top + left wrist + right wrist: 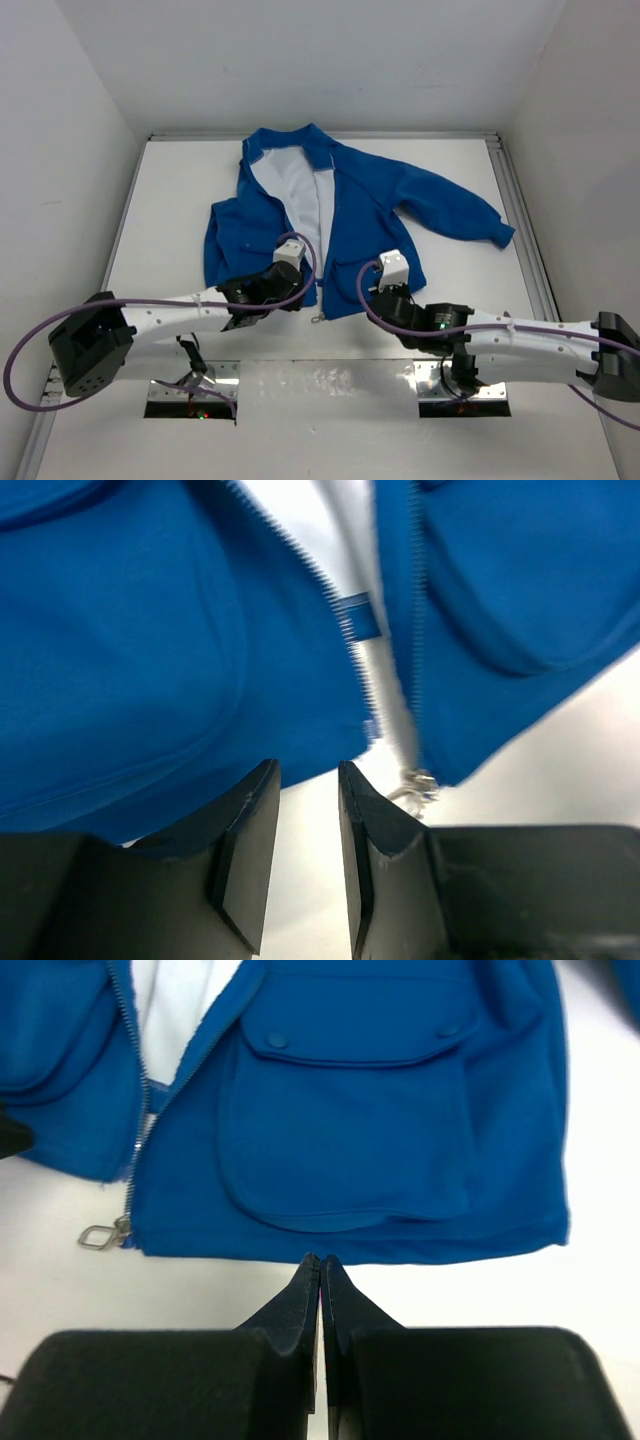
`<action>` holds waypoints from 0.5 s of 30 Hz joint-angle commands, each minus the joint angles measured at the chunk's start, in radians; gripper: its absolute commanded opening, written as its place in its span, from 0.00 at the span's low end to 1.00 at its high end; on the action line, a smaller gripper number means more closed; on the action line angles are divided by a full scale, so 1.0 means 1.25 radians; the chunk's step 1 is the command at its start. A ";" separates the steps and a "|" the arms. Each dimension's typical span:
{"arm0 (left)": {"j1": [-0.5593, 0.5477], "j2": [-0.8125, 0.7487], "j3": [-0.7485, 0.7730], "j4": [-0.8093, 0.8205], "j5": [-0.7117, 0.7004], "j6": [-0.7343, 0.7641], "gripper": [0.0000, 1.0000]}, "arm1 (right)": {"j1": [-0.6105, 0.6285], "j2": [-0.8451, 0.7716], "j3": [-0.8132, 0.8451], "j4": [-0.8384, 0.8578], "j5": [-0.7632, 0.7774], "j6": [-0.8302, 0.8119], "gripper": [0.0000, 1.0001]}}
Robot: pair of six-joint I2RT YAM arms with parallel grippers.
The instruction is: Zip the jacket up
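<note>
Bright blue jacket [365, 215], flat, front unzipped, white lining [300, 190] exposed, pull [100, 1236] seemingly at hem.

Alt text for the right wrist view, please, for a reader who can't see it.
The right end effector, fingers pressed shut, has its tips right at the bottom hem of the blue jacket, just below a flap pocket. To the left, the mostly open zipper ends in a small metal pull lying on the white table.
</note>
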 commanded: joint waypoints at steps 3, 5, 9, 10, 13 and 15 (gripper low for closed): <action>-0.008 0.045 0.033 0.007 -0.071 0.020 0.28 | 0.001 -0.004 -0.028 0.073 -0.041 0.037 0.00; -0.007 0.070 0.050 0.013 -0.072 0.031 0.29 | 0.001 -0.006 -0.036 0.085 -0.053 0.037 0.00; -0.008 0.121 0.070 0.032 -0.055 0.040 0.33 | 0.001 -0.011 -0.038 0.069 -0.047 0.048 0.00; -0.007 0.133 0.079 0.032 -0.056 0.042 0.33 | 0.001 -0.014 -0.040 0.069 -0.044 0.053 0.00; -0.011 0.198 0.083 0.036 -0.066 0.044 0.33 | 0.001 -0.034 -0.058 0.092 -0.051 0.051 0.01; -0.013 0.225 0.083 0.038 -0.071 0.041 0.34 | 0.001 -0.042 -0.063 0.091 -0.049 0.053 0.03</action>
